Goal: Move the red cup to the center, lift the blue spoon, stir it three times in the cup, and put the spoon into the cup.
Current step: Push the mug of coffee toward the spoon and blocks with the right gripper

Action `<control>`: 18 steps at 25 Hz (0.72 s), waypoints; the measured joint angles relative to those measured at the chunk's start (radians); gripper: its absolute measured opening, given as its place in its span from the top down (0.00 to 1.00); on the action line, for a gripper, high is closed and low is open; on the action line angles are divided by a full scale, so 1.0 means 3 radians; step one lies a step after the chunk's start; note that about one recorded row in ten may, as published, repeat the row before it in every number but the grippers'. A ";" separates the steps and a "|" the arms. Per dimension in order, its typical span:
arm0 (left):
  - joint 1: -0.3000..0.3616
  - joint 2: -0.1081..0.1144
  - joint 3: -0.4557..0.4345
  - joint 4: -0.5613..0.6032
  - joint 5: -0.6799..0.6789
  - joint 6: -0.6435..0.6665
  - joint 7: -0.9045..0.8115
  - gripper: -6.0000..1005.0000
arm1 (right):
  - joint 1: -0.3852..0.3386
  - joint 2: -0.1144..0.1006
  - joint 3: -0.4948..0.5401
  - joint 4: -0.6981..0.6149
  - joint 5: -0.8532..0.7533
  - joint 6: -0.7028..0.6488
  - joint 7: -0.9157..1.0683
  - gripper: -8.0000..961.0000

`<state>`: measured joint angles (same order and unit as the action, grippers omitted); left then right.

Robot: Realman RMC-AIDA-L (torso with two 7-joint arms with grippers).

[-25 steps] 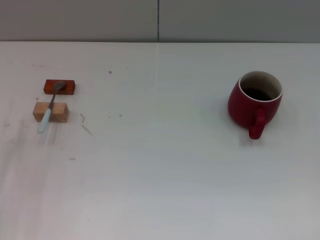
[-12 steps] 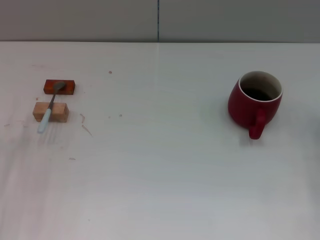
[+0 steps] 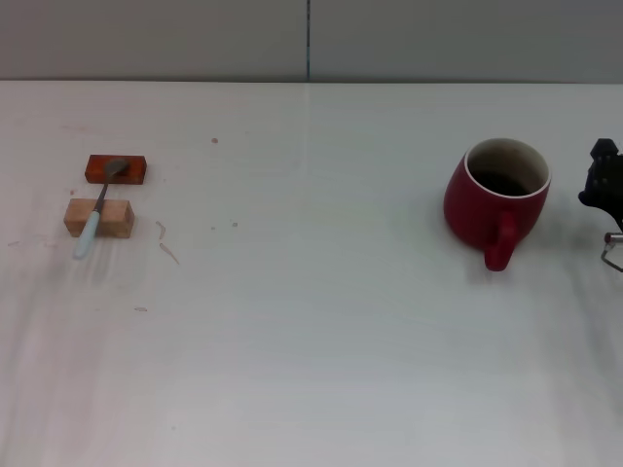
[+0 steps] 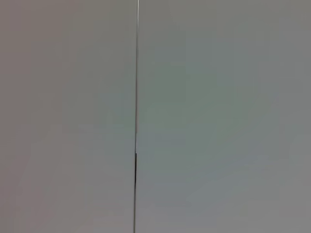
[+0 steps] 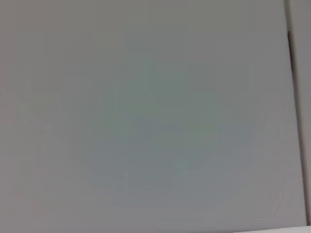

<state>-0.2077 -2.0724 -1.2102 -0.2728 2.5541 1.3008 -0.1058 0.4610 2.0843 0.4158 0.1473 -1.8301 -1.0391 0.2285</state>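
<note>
Now right pincer [image 3: 605, 190] sits at 3 o'clock beside rounded dark-red ceramic mug [image 3: 494, 199] on white desk [image 3: 321, 321], opening unclear.

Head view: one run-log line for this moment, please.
phase: approach | right gripper: at right edge beside red cup, no contact | blue spoon: across two blocks, far left | left gripper: out of view

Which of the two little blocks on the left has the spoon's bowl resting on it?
The red-brown block, the farther one. The blue spoon rests its grey bowl there; its pale handle crosses the nearer tan block.
</note>
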 joint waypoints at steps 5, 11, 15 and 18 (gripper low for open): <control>-0.0003 0.0000 0.0000 0.0003 -0.0001 0.0000 0.0000 0.19 | 0.0008 0.0005 -0.0057 0.0028 0.0000 0.0036 0.0000 0.99; -0.0016 0.0004 0.0000 0.0005 -0.0012 0.0000 0.0000 0.19 | -0.0015 0.0006 -0.0077 0.0102 -0.0098 0.0040 0.0000 0.99; -0.0022 0.0005 0.0000 0.0005 -0.0013 0.0000 0.0000 0.19 | -0.0010 0.0006 -0.0103 0.0125 -0.0124 0.0052 0.0000 0.99; -0.0027 0.0005 0.0000 0.0005 -0.0014 0.0000 0.0000 0.19 | 0.0018 0.0006 -0.0146 0.0164 -0.0126 0.0110 0.0000 0.99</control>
<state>-0.2158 -2.0708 -1.2103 -0.2714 2.5500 1.3008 -0.1058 0.4663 2.0862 0.3721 0.1964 -1.8680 -1.0062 0.2285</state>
